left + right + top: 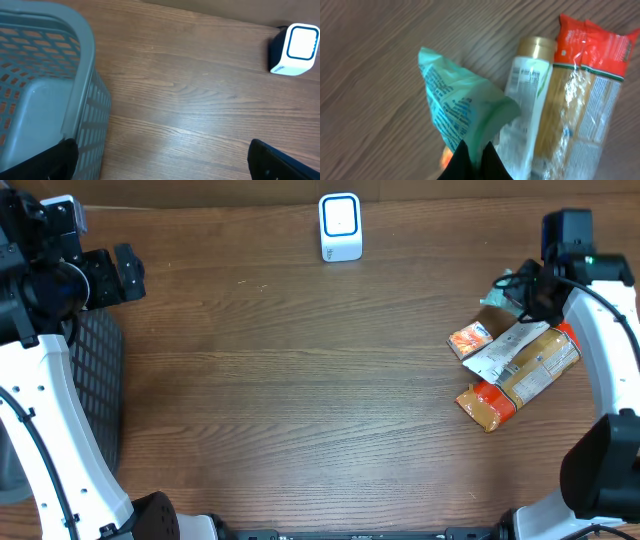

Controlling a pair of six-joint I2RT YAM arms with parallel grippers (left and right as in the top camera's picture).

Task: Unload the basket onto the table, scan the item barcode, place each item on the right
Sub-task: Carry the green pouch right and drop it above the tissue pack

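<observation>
Currently right gripper (472, 150) is clamped on the green pouch (457, 105) (left gripper (125, 272) wide open, empty); next, release it.

Overhead looks straight down; close, low left wrist view shares its scanner (340, 227).

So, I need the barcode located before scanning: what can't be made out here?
Green packet barcode: print blurred in right wrist view; overhead, the right gripper covers most of it.
Small orange pack: right wrist view, nearly all behind the packet.
Basket: left wrist view, cut off by left and bottom edges.
</observation>
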